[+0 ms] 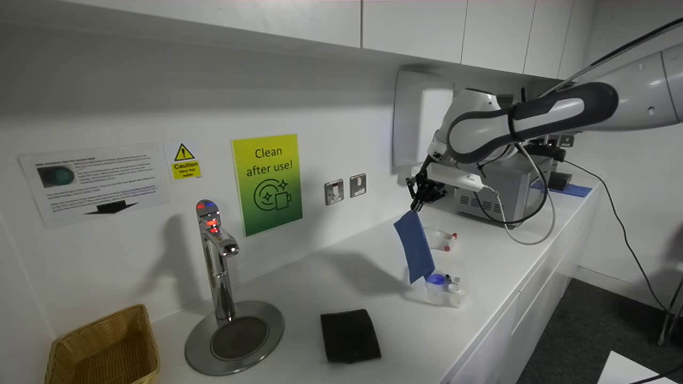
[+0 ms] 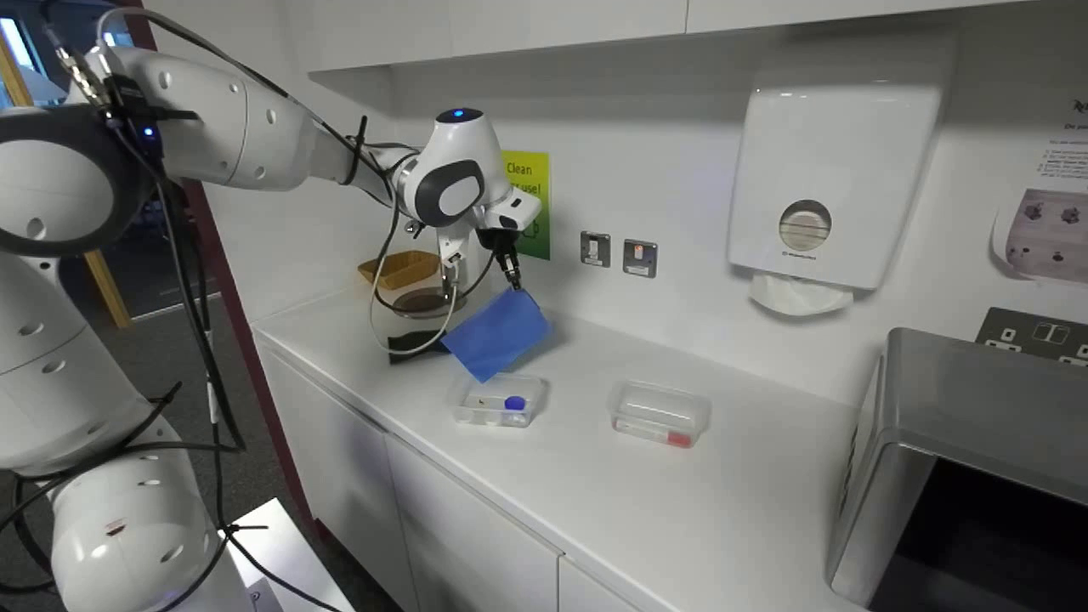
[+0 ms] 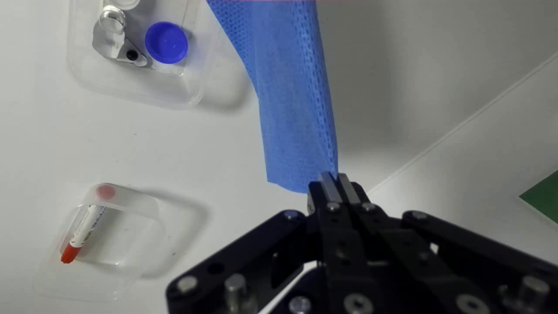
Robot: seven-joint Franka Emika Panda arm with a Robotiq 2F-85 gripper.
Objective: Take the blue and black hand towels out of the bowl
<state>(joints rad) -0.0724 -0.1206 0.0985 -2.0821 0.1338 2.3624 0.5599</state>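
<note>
The blue towel hangs from my gripper above the counter; it also shows hanging in an exterior view. In the wrist view the towel's edge is pinched between the fingertips. The gripper is shut on it. The black towel lies flat on the counter near the tap, apart from the gripper; it is partly covered by cables in an exterior view. A wicker basket stands at the counter's end beyond the tap; the part of its inside that shows holds no towel.
A clear tub with a blue cap and small items stands below the blue towel. Another clear tub holds a red-capped marker. A tap, a grey microwave and a wall dispenser stand around. Cabinets hang overhead.
</note>
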